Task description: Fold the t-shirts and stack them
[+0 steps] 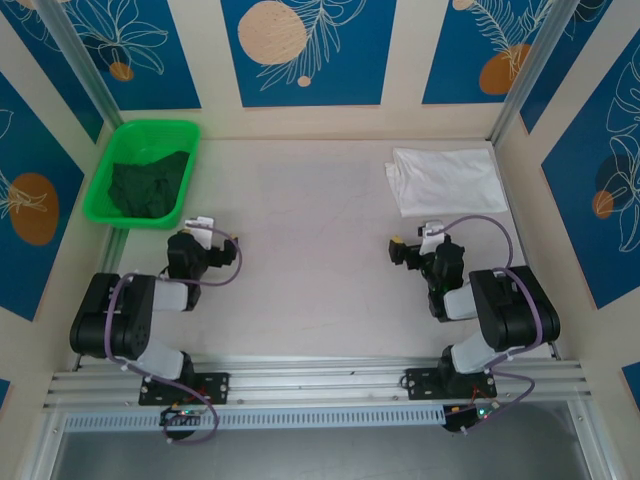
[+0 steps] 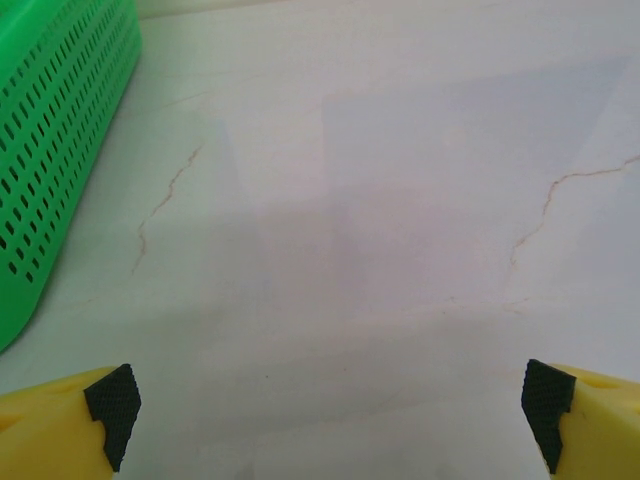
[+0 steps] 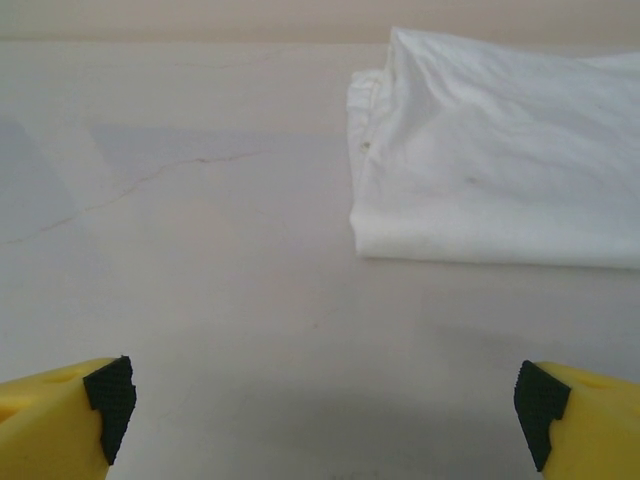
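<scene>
My left gripper and right gripper hang released over the smooth, veined counter, the soft white tee a folded rectangle at far right, the green tee crumpled in the perforated plastic tray, where I judge limp cloth could snag and drag it.
</scene>
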Robot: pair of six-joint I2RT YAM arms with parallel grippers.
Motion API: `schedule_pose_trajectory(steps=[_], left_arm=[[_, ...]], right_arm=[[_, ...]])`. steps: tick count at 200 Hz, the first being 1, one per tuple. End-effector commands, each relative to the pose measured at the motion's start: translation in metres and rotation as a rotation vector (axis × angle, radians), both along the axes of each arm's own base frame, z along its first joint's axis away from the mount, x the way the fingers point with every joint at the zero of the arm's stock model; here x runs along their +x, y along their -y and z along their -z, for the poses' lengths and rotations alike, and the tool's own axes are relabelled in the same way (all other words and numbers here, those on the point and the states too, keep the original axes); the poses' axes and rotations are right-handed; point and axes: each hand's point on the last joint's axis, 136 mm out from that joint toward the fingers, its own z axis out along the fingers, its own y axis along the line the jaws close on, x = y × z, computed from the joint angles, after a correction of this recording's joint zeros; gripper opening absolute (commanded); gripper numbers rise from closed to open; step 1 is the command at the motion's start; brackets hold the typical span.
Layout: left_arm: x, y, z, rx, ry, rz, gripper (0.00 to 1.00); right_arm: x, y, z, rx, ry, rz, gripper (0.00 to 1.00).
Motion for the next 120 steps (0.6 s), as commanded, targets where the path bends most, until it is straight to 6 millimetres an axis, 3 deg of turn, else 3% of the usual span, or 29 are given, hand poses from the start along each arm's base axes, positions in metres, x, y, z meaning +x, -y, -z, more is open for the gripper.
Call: schedule_pose_trajectory(steps=[1,25,120], left_arm=[[0.014,-0.006,-0.01,0.006,0.015,-0.042,1.0],[0.013,-0.006,-0.01,0.006,0.019,-0.044,1.0],[0.013,-0.006,-0.011,0.006,0.022,-0.043,1.0]], right_arm=[[0.016,0.012,-0.029,0.002,0.094,0.059,0.99],[0.04,0.026,-0.018,0.015,-0.042,0.136,0.99],[0.039,0.025,-0.018,0.057,-0.053,0.094,0.99]])
